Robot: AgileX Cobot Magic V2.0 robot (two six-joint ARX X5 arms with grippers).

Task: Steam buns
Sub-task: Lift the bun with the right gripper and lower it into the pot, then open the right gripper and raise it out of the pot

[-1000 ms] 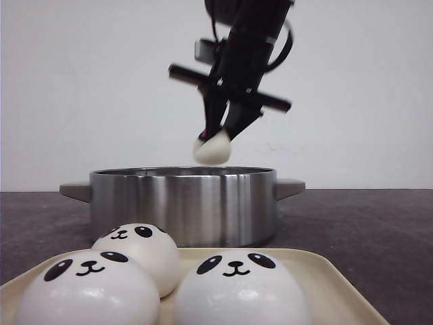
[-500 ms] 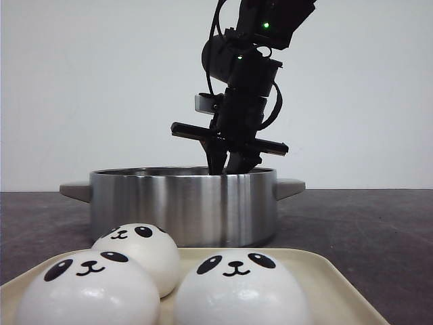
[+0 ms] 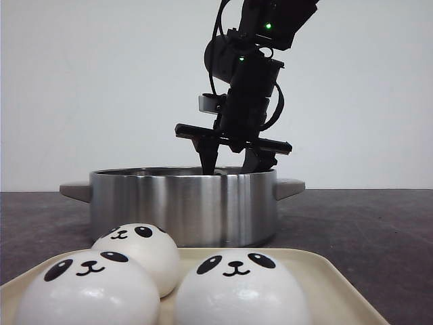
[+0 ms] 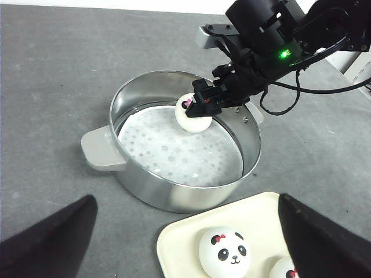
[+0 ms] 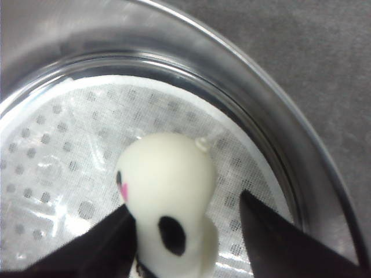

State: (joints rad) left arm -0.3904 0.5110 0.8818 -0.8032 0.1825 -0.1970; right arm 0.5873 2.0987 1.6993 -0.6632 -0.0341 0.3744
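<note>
One bun (image 4: 193,119) lies between the right pincer's (image 4: 200,109) parted fingers, three buns (image 3: 238,288) trayed

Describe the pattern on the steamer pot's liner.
White liner with small round perforations; left wrist view.

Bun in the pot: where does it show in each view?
Front view: only a sliver of its top visible between the fingers, the rest hidden behind the pot wall.
Left wrist view: the bun sits on the dotted liner at the pot's far side, under the right gripper.
Right wrist view: the bun fills the centre, between the fingers.
Shared landmark: the steel pot.
</note>
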